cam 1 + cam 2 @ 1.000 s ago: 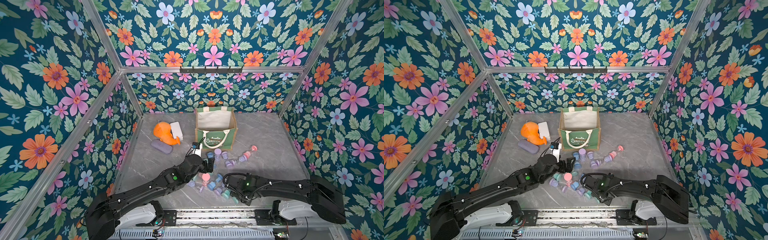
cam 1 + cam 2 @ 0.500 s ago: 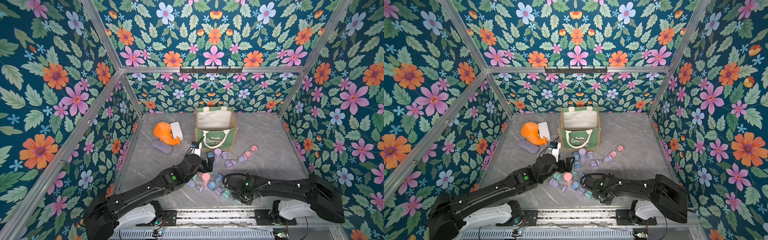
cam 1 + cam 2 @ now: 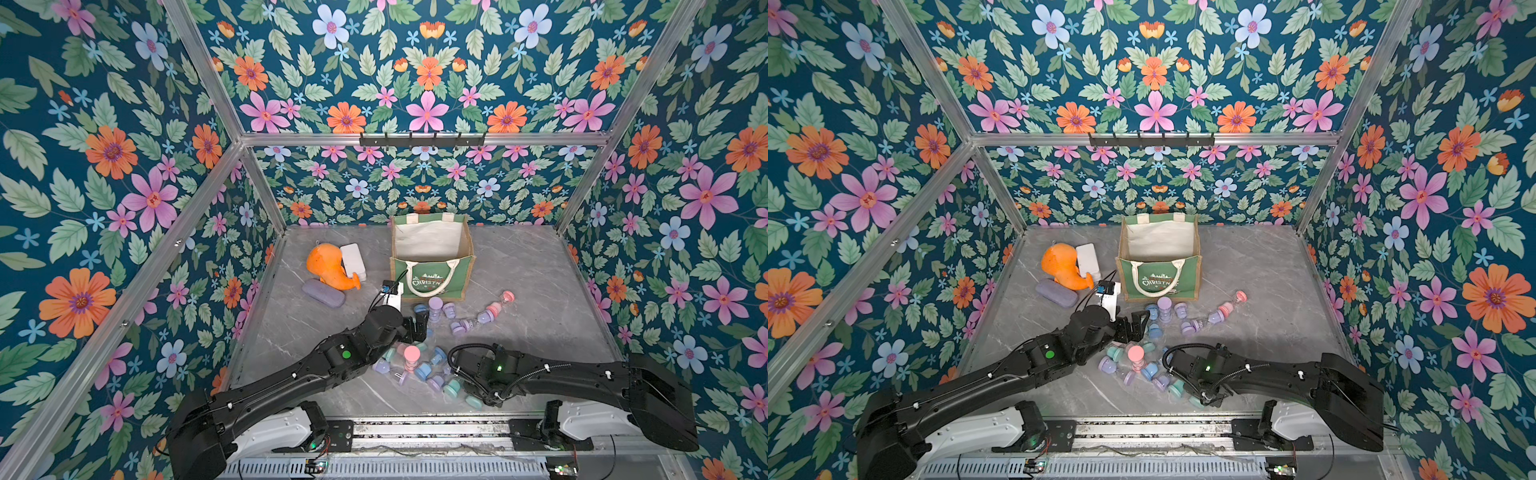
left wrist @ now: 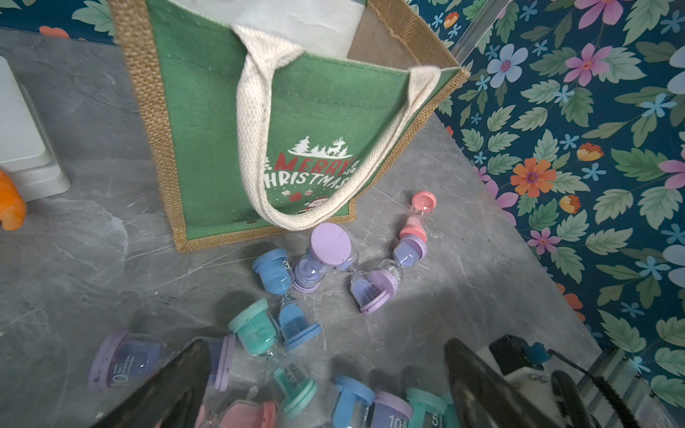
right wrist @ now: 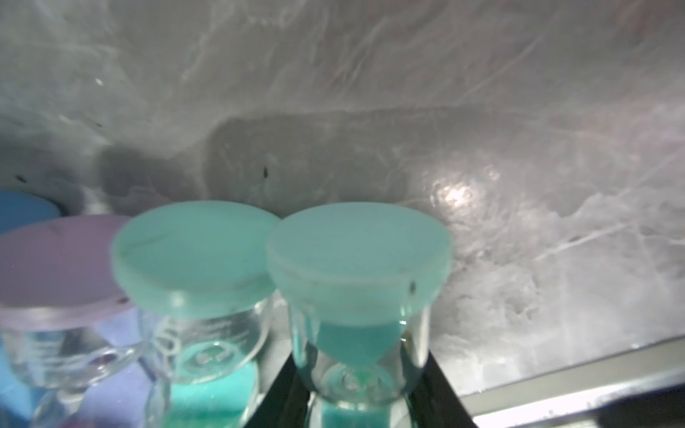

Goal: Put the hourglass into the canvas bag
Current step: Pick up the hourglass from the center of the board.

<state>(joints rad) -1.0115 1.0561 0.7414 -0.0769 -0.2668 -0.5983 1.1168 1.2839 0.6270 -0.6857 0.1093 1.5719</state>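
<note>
Several pastel hourglasses lie scattered on the grey table in front of the canvas bag (image 3: 432, 257), which stands open and upright, green with "CHRISTMAS" print (image 4: 296, 129). My right gripper (image 5: 357, 370) is shut on a teal hourglass (image 5: 359, 266), its dark fingers (image 5: 437, 389) clamping the glass waist. In a top view that teal hourglass (image 3: 473, 402) sits low at the front edge of the pile. My left gripper (image 4: 326, 385) hovers open over the pile's far side, holding nothing, just short of the bag in a top view (image 3: 419, 326).
An orange toy whale (image 3: 328, 268), a white box (image 3: 352, 257) and a purple case (image 3: 323, 293) lie left of the bag. A pink hourglass (image 3: 411, 357) stands upright between the two arms. The table's front rail (image 5: 556, 392) runs close by the right gripper.
The right gripper's jaws have closed onto the teal hourglass. The left arm has hardly moved.
</note>
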